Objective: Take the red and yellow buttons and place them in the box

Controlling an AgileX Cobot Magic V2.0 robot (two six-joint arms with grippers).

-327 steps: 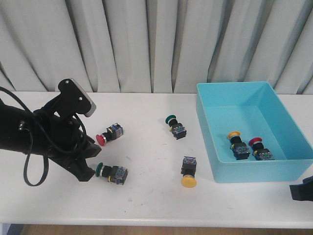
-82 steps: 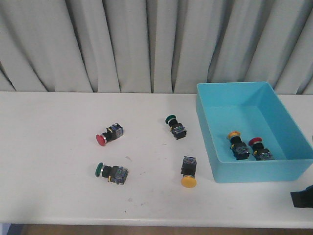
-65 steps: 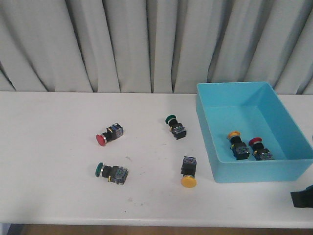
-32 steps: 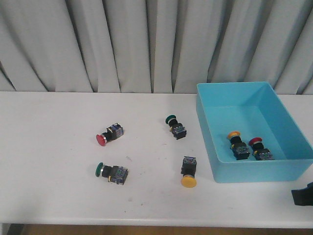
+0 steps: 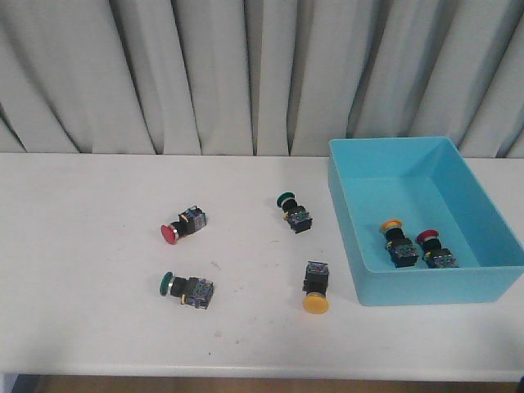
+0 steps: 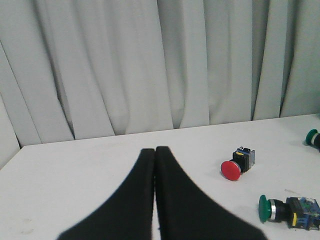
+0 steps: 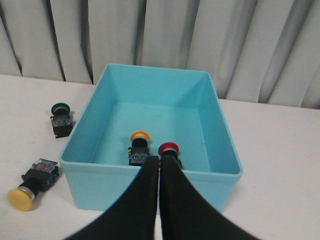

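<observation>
The left gripper appears at the bottom centre of the left wrist frame. Its two black fingers are pressed together along their full length, with nothing between them. The right gripper appears at the bottom centre of the right wrist frame in the same condition: fingers closed flat against each other, holding nothing. Neither arm appears in the front frame.

In the right wrist frame, the closed fingertips overlap the near wall of the box, which fills the middle of the frame. The box occupies the right side of the front frame. Two switches lie side by side on its floor: a yellow button in the box and, just to its right, a red button in the box.

On the white table, outside the box:
- A loose yellow button lies at lower centre of the front frame, near the box's left wall, cap toward the bottom edge of the frame.
- A loose red button lies left of centre, on its side.
- A green switch lies below the loose red button.
- A second green switch lies at centre, between the loose red button and the box.

All four are well apart from each other. A pleated grey curtain spans the top of the frame.
</observation>
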